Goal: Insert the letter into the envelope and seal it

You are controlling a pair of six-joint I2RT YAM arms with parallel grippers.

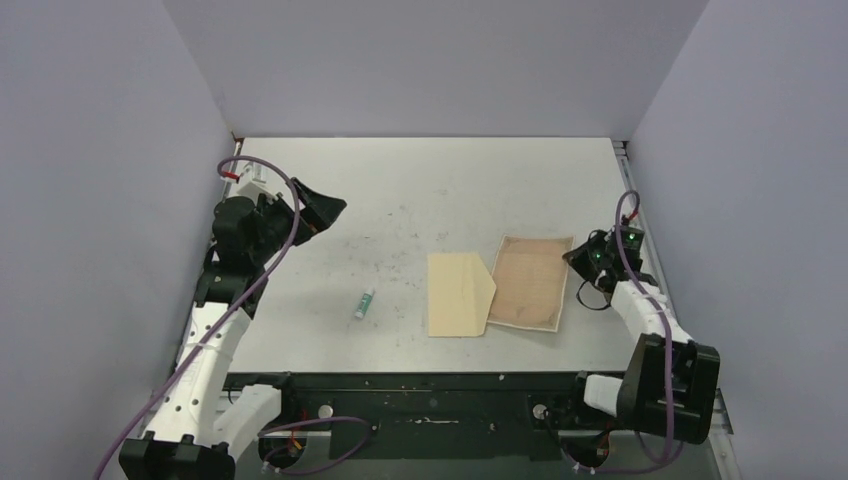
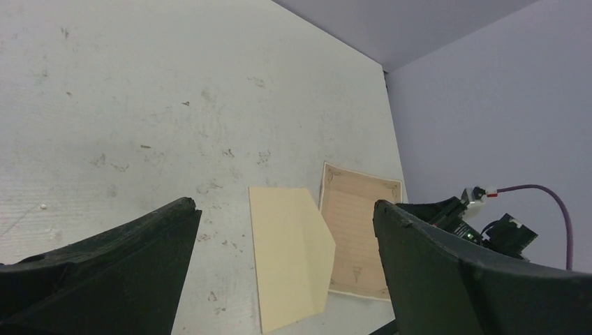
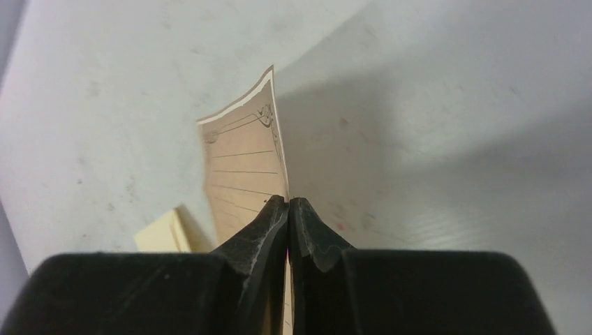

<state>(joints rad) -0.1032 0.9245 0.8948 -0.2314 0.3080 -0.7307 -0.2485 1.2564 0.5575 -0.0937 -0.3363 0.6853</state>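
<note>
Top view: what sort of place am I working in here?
Probably an enclosed robot test cell, not a home or office: plain walls box in a scuffed white table holding the letter, the envelope and a small tube.

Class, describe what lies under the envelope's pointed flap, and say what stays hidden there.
The flap tip of the envelope overlaps the letter along the edge that faces it, covering a strip of its printed border. Whatever else lies beneath or inside the envelope cannot be seen.
</note>
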